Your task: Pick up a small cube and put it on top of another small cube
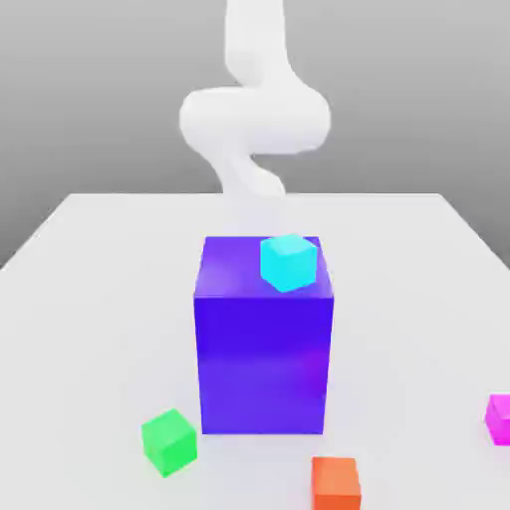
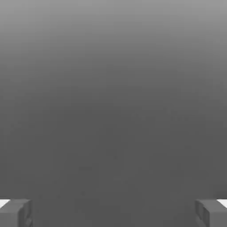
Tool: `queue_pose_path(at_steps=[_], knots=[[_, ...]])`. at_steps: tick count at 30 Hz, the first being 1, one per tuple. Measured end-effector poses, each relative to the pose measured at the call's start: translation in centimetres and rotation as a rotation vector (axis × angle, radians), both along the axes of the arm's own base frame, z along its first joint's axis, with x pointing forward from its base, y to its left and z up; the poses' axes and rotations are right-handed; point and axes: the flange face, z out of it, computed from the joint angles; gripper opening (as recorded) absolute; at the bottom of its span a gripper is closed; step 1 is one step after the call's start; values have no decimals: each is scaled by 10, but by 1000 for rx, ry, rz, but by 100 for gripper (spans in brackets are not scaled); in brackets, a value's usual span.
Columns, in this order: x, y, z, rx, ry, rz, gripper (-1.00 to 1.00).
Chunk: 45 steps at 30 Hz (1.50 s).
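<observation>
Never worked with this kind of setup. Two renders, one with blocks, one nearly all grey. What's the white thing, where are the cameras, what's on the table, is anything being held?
These are simulator renders. The white curved shape is a robot arm, seen in the exterior view from a camera off the arm that looks across a pale table. On the table stands a large blue-violet block with a small cyan cube on its top. Near the front lie a small green cube and a small orange cube. A small magenta-pink cube sits at the exterior view's right edge. The grey picture comes from a camera on the arm's hand. The two grey fingertips belong to the pincer. They stand wide apart with nothing between them, so nothing is held.
</observation>
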Motion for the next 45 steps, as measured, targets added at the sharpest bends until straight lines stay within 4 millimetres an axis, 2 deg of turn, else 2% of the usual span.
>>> queue_pose_path(at_steps=[3,7,11,14,16,20,21,24,27,29,32,33,39,41,45], knots=[[35,34,-44,-60,77,131,0],[68,83,-106,-137,169,306,0],[86,135,-173,-213,256,486,0],[89,174,-225,-271,318,623,0],[87,200,-262,-309,359,716,0],[63,259,-335,-390,431,930,0],[59,267,-354,-408,451,972,0],[39,290,-410,-459,510,1101,0],[10,313,-465,-513,565,1242,0],[1,319,-496,-528,581,1285,0],[-2,321,-538,-532,586,1298,0],[-2,321,-547,-532,586,1299,-100],[-3,320,-552,-533,588,1299,-100],[-2,321,-538,-534,588,1300,-100],[2,324,-493,-539,578,1305,-100]])
